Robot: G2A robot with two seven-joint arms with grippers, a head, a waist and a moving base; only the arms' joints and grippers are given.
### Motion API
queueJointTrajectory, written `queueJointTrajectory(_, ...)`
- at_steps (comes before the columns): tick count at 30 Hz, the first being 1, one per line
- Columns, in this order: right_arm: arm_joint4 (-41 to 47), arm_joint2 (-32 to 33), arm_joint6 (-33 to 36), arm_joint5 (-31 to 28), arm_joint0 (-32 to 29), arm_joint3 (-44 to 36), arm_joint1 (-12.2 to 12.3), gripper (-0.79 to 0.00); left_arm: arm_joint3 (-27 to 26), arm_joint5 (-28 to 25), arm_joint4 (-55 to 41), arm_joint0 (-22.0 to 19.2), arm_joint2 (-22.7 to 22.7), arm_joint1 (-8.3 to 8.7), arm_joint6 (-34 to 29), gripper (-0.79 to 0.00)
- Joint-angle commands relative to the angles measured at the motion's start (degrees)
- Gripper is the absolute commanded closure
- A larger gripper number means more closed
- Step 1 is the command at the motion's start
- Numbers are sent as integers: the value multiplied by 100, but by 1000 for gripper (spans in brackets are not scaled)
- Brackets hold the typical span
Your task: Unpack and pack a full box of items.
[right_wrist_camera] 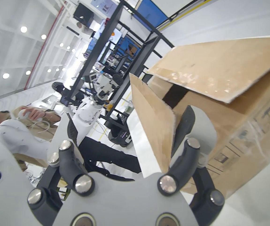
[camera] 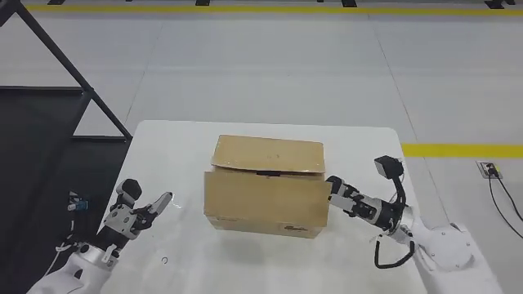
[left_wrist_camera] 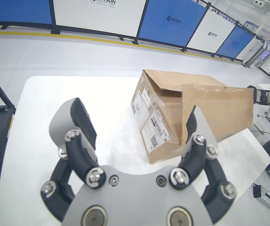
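Closest to the lens is the right gripper [right_wrist_camera: 127, 118], its fingers spread wide on either side of a raised cardboard flap [right_wrist_camera: 152, 128]. The flap's end edge runs up between them, close against one finger [right_wrist_camera: 191, 128] and clear of the other, so nothing is clamped.

By size, the white table [camera: 176, 143] comes first. The box [camera: 265, 196] sits near its middle, with its long axis running left to right across the robot's front. One long flap rests over the top. The other, on the robot's side, is tipped up and leaves a dark gap at the opening. Shipping labels [left_wrist_camera: 154, 130] under clear tape cover the box's left end face.

The left gripper [left_wrist_camera: 135, 109] hangs over the table's near left part, fingers equally wide and holding nothing. It is well apart from that labelled end, with the box ahead and to its right.

The right arm is plainly the nearer, at the box's right end. The step in hand looks like opening the box. The coming move turns on the straddled flap: closing on it would let the arm swing it back about its hinge, which lies parallel to the long axis.
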Motion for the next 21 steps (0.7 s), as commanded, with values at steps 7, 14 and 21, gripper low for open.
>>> queueJointTrajectory(7, 1174, 325, 1303, -186, -544, -970, 215, -785, -83, -260, -27, -50, 130, 17, -83, -785)
queueJointTrajectory(14, 338, 232, 1269, -221, -1227, -1515, 502, -785, -28, -749, 276, -127, 363, 57, -374, -785)
queueJointTrajectory(21, -322, -202, 996, -492, -1328, -1119, 716, -785, 196, -1092, 848, -216, 654, 107, -831, -785)
